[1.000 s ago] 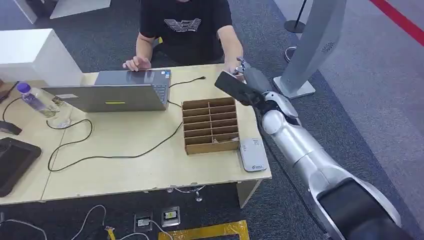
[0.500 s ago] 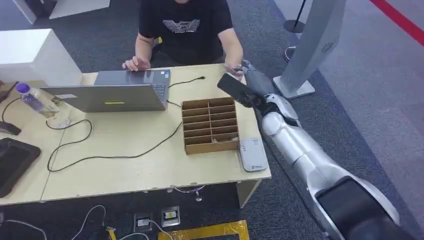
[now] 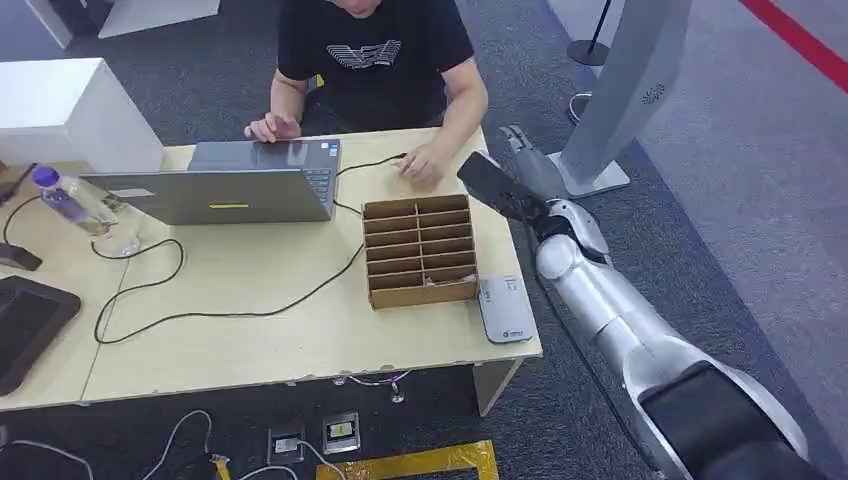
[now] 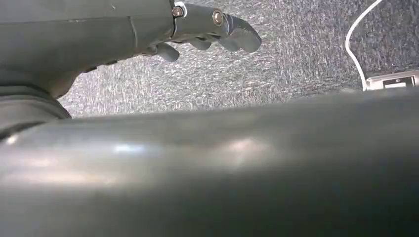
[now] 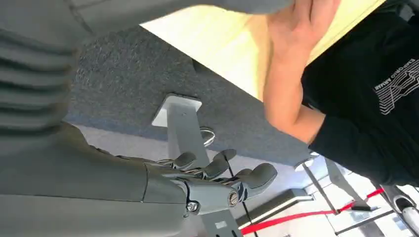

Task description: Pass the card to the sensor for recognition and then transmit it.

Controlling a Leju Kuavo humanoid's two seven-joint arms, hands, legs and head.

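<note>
My right hand (image 3: 524,160) hovers off the table's far right corner, fingers spread and holding nothing; the right wrist view shows its fingers (image 5: 232,173) loosely apart over the carpet. A person's hand (image 3: 426,164) lies on the tabletop just left of it, next to a cable end. Whether that hand covers a card I cannot tell. The white card reader (image 3: 505,308) lies flat at the table's near right corner. My left hand (image 4: 207,27) hangs over grey carpet with nothing in its fingers.
A cardboard divider box (image 3: 420,250) stands left of the reader. A grey laptop (image 3: 225,185), black cables (image 3: 230,312), a water bottle (image 3: 65,198) and a black tablet (image 3: 25,325) occupy the wooden table (image 3: 300,340). A grey pillar stand (image 3: 620,90) rises at the right.
My right hand has drawn back to the right, away from the person's hand. The person's hand has left my fingers and dropped onto the table further left.
</note>
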